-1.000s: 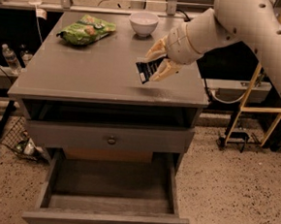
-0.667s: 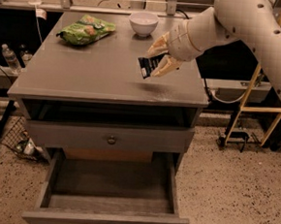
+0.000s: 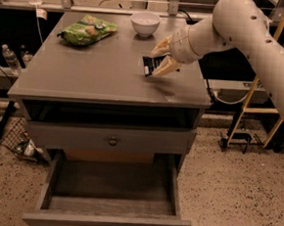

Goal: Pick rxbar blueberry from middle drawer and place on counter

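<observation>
- We're looking at a grey wooden cabinet with a smooth, faintly shiny counter (image 3: 101, 67) that has a thin overhanging edge, standing on a speckled stone floor (image 3: 234, 191).
- Near the back left corner of the counter lies a crinkled green snack bag (image 3: 87, 30). A round white bowl (image 3: 145, 23) sits by the back edge, right of the middle.
- Below the front edge is a dark open cavity, then a closed drawer front with a round metal knob (image 3: 112, 141).
- Under that, the drawer (image 3: 111, 188) is pulled well out: wide, shallow, low walls, flat bare bottom.
- To the left of the cabinet there's a clear water bottle (image 3: 9, 58) and a wire basket (image 3: 17, 139) low down. To the right is a pale yellow ladder frame (image 3: 260, 109).
- The thick, rounded white arm (image 3: 246, 30) comes in from the upper right and slopes down to the left over the right edge of the counter.
- The gripper (image 3: 162, 57) hangs over the right half of the counter, midway between its front and back edges, with tan fingers (image 3: 162, 45) pointing left.
- Its jaws are clamped on the snack bar (image 3: 149, 65), a small flat black wrapper with pale lettering.
- The bar is held tilted, its lower edge right at the counter. Whether it touches, I cannot tell.
</observation>
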Controlling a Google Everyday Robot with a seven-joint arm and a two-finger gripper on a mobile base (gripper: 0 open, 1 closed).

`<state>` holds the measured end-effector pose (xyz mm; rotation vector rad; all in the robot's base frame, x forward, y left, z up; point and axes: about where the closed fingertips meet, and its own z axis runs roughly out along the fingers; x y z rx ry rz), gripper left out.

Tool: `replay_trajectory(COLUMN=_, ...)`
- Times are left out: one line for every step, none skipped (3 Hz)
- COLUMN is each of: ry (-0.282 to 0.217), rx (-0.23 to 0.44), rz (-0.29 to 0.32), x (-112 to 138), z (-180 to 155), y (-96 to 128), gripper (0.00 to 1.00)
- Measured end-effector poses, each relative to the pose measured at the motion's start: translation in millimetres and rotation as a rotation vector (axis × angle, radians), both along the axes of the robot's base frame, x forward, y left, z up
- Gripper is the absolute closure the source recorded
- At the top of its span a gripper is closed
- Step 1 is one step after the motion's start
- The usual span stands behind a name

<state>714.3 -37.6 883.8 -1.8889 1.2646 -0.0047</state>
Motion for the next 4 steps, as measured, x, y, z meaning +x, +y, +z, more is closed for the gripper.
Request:
replay_trajectory(ry=0.003, rx=0.000, rz=0.004, x=-0.1, z=-2.1, y=2.3, gripper=0.82)
replay_trajectory(ry=0.008, rx=0.000, rz=0.010, x=-0.1, z=-5.0, y=5.6, gripper=0.51)
replay_trajectory(ry=0.010, rx=0.000, rz=0.013, x=-0.1, z=-6.7, y=7.4, gripper=0.28)
replay_trajectory(ry=0.013, rx=0.000, rz=0.016, x=-0.2, z=-8.9, y=9.8, gripper=0.05)
